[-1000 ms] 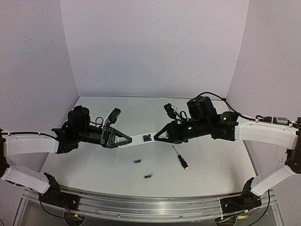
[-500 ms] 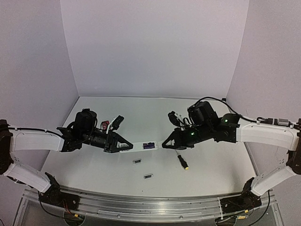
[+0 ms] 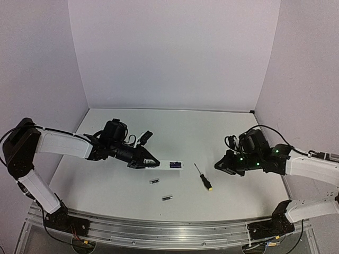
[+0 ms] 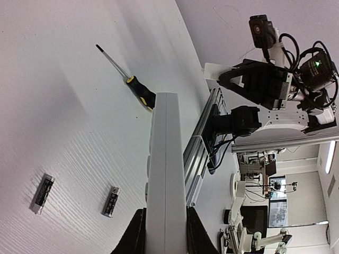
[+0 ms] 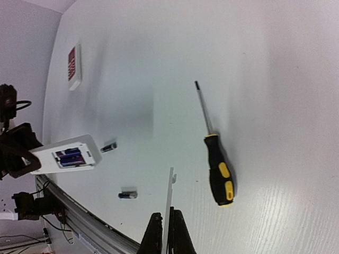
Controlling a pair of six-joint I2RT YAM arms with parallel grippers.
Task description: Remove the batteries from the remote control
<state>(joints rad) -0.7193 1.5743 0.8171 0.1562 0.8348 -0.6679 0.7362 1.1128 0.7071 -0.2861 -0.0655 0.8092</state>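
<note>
Lilac walls close round a white bench (image 3: 106, 190), with both arms reaching inward from its sides. The left arm (image 3: 63, 144) stretches low from the left edge, and its jaws are pinching one end of the white remote (image 3: 163, 164) — the wrist view shows a dark finger (image 4: 135, 233) pressed to each flat face. The remote's long axis runs left to right, its free end toward the right arm and its open compartment facing up near that end. The right arm (image 3: 312, 166) lies low along the right side, jaws aimed left and pressed together on a thin white cover piece (image 5: 170, 201), seen edge-on by its wrist camera.

Two batteries lie loose on the bench in front of the remote: one battery (image 3: 154, 181) near it, the second battery (image 3: 167, 198) closer to the front edge, both with long axes roughly left to right. A black-and-yellow screwdriver (image 3: 203, 177) lies between the remote and the right jaws, handle toward the front.

The compartment shows blue-purple inside — whether cells sit in it is unclear. A small white-and-red item (image 5: 74, 66) shows only from the right wrist.
</note>
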